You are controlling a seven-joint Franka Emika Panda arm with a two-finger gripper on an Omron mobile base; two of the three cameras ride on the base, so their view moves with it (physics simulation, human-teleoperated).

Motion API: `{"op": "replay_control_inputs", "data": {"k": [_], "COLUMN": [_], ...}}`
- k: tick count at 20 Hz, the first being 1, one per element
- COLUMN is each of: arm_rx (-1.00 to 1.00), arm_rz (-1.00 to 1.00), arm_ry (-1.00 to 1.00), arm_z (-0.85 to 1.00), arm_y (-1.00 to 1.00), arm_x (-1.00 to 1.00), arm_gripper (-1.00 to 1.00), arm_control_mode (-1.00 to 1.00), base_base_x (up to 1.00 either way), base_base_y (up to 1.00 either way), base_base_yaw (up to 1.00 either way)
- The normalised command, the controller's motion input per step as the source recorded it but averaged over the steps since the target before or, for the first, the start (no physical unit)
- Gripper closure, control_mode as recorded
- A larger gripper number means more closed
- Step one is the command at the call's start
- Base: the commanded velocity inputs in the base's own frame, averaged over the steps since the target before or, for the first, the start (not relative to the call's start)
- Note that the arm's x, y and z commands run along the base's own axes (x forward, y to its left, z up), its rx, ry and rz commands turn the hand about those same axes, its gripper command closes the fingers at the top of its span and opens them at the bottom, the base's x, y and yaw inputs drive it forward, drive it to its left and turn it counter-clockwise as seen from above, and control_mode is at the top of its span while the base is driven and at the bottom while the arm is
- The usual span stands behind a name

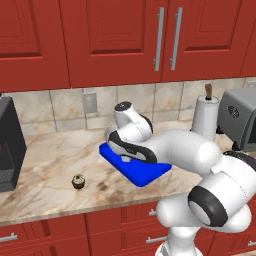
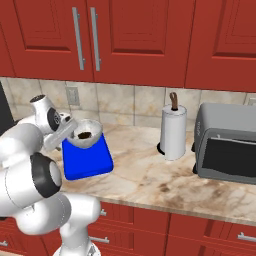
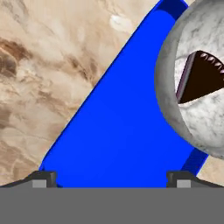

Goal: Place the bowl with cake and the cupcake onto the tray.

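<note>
Right now the arm is reaching out over the marble counter (image 1: 45,160), with the gripper (image 2: 64,131) hanging above the tray (image 2: 87,161). From the right side, the bowl (image 2: 86,134) is sitting at the tray's far end, just beside the hand, and a dark piece of cake (image 2: 84,135) is lying inside it. Whether the bowl is resting on the tray or riding a little above it, I cannot tell; it is looking slightly tilted, perhaps, but the angle is poor. From the hand camera, the two fingertips (image 3: 43,178) are standing wide apart, with bare blue tray (image 3: 122,131) between them and nothing in their grip. The bowl (image 3: 197,83) is sitting off to one side there, over the tray's edge in that view, the cake (image 3: 203,78) showing as a dark wedge with a pale rim.

From the left side, the arm's white links are covering most of the tray (image 1: 145,175), leaving its near corner showing. The cupcake (image 1: 78,181) is standing alone on the counter, well apart from the tray and nearer the front edge. A paper towel roll (image 2: 173,132) is standing upright further along the counter, with a toaster oven (image 2: 225,142) just beside it. Red cabinets (image 2: 135,35) are hanging above.
</note>
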Motion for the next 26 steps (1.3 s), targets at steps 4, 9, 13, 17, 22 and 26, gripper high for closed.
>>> {"op": "replay_control_inputs", "data": {"k": [4,9,13,17,22,26], "arm_rx": [0.07,0.07,0.09,0.16,0.2,0.06], "arm_rz": [-0.32,-0.27,-0.22,-0.12,-0.07,-0.08], "arm_ry": [-0.06,-0.04,-0.04,-0.02,-0.04,0.0], "arm_z": [0.32,0.33,0.13,0.0,0.0,-0.17], "arm_y": [0.23,0.17,0.27,0.32,0.31,0.52], "arm_x": [-0.26,-0.19,-0.18,-0.15,-0.21,-0.22], "arm_gripper": [-1.0,-1.0,-1.0,-1.0,-1.0,-1.0], "arm_control_mode": [-1.0,-1.0,-1.0,-1.0,-1.0,-1.0], "base_base_x": [0.0,0.0,0.0,0.0,0.0,0.0], "base_base_y": [0.0,0.0,0.0,0.0,0.0,0.0], "base_base_yaw": [0.0,0.0,0.0,0.0,0.0,0.0]}}
